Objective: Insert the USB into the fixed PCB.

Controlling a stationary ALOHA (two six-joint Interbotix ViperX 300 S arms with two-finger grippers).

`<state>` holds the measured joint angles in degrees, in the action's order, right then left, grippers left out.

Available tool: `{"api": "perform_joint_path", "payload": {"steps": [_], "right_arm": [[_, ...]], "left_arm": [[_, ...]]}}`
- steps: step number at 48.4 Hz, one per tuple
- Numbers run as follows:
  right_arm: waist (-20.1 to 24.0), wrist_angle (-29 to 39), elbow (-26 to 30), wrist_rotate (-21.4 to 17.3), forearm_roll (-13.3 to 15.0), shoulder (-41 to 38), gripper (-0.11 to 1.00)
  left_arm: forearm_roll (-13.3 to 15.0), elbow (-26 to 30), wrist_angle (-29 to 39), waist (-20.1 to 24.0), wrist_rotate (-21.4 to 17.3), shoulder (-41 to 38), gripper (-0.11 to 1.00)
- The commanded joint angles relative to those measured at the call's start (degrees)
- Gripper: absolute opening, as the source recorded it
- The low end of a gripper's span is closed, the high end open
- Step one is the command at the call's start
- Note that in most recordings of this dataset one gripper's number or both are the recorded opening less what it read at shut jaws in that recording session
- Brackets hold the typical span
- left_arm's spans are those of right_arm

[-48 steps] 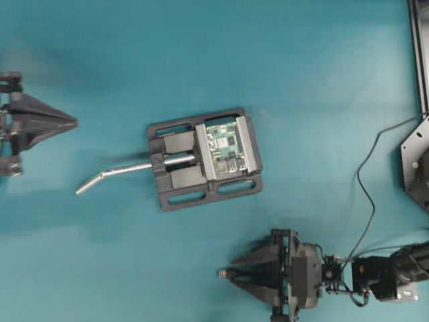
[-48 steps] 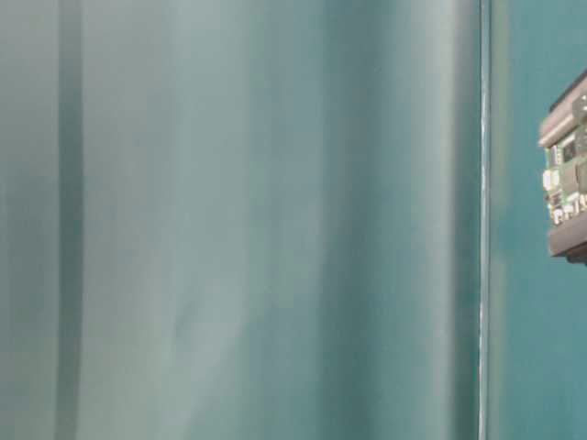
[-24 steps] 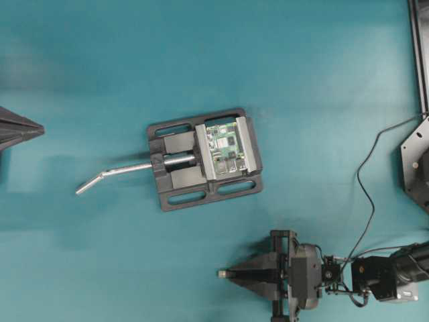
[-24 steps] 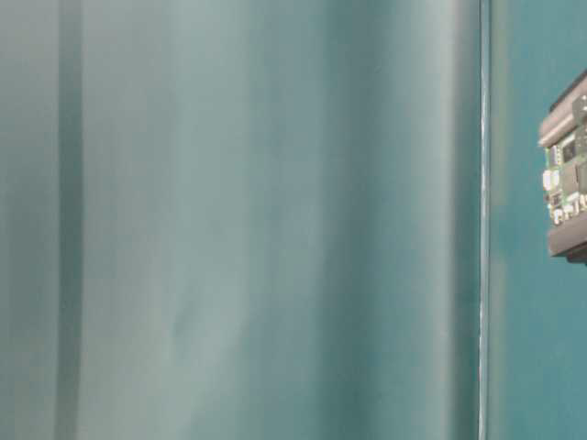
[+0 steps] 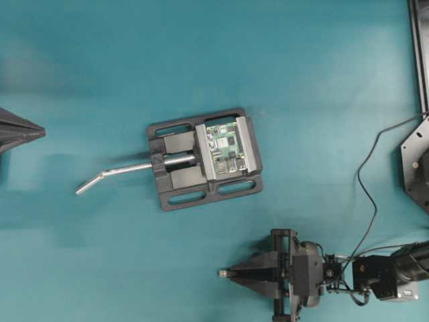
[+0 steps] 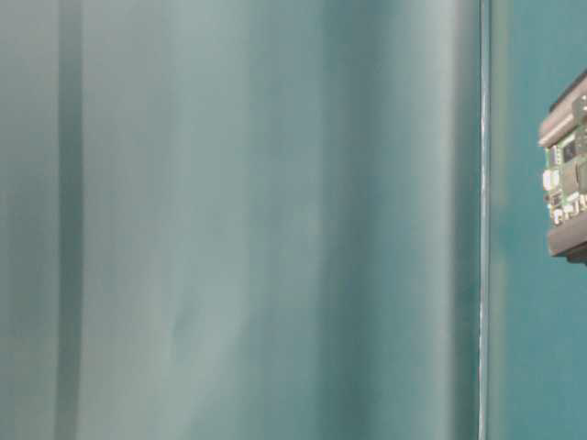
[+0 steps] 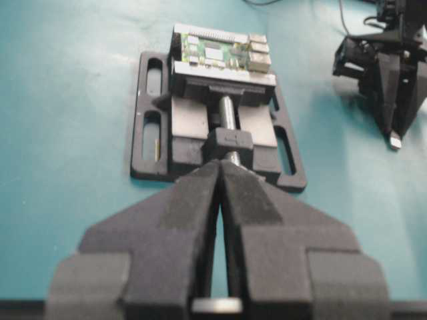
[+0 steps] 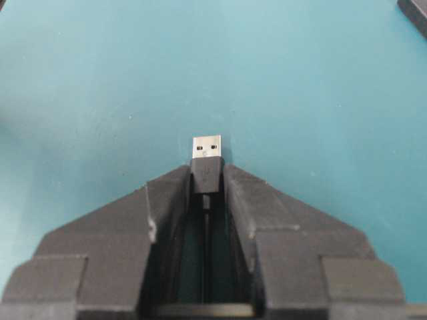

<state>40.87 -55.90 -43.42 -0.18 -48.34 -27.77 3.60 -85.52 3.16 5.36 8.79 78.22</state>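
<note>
Okay, my right gripper (image 8: pixel 207 175) is clenched on the USB (image 8: pixel 207 160), a small dark plug with a silver metal tip that sticks out past my black foam-padded fingers (image 8: pixel 250 200). The plug's dark body is pinched between both pads, and its thin black cable (image 8: pixel 207 230) runs back through the gap. In the overhead view the right gripper (image 5: pixel 224 274) sits low over the teal table (image 5: pixel 201 54), near the bottom edge, pointing left, with the silver tip just visible at its point. It's well apart from the black vise with grey jaws (image 5: pixel 204 157), which sits mid-table.

The fixed PCB (image 5: pixel 224 149), a small green rectangular circuit board with silver and black components, is clamped between the vise's grey jaws on the right half of the vise. The bent silver handle (image 5: pixel 110 176) sticks out of the vise's left side, lying on the table.

My left gripper (image 7: pixel 219 175) is shut with nothing in it, pads nearly touching. In its wrist view it points straight at the vise (image 7: pixel 217 120) along the screw, board (image 7: pixel 220 53) on the far side, right gripper (image 7: pixel 393 137) off to the upper right. Overhead, only its black tip (image 5: pixel 20 131) shows at the left edge, well apart from the handle.

The table-level view is mostly a blurred teal surface, with the board's edge (image 6: pixel 569 179) at the right.
</note>
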Motion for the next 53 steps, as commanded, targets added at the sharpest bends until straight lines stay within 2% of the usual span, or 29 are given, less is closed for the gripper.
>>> {"api": "perform_joint_path", "payload": {"steps": [1,8,17,26,31,36,47,50,53], "right_arm": [[0.1,-0.9,-0.3,-0.5,-0.8,2.1,0.2],[0.1,-1.5,-1.1,-3.6,-1.0,4.0,0.2],[0.1,-3.3,-3.1,-9.4,-1.6,5.3,0.2],[0.1,-4.3,-2.5,-9.8,-5.0,5.6,0.2],[0.1,-4.3,-1.7,-8.9,-7.8,5.8,0.2],[0.4,-4.3,-0.3,-5.9,-12.2,6.0,0.2],[1.6,-6.2,4.1,7.2,-27.3,6.1,0.2],[1.8,-7.6,4.9,9.2,-31.3,6.1,0.2],[1.9,-9.4,5.5,9.7,-34.5,6.1,0.2]], "left_arm": [[-0.3,0.1,-0.1,-0.3,0.3,-0.5,0.0],[-0.3,-0.4,0.0,-0.3,0.4,-0.5,0.0],[-0.3,-0.4,0.0,-0.3,0.6,-0.5,0.0],[-0.3,-0.4,0.2,-0.3,0.7,-0.5,0.0],[-0.2,-0.5,0.4,-0.3,0.4,-0.5,0.0],[-0.3,-0.5,2.0,-0.3,0.6,-0.4,0.0],[-0.3,1.2,6.8,-0.3,0.6,-0.3,0.0],[-0.3,2.0,7.7,-0.3,0.4,-0.2,0.0],[-0.3,2.7,8.7,-0.3,0.4,-0.2,0.0]]}}
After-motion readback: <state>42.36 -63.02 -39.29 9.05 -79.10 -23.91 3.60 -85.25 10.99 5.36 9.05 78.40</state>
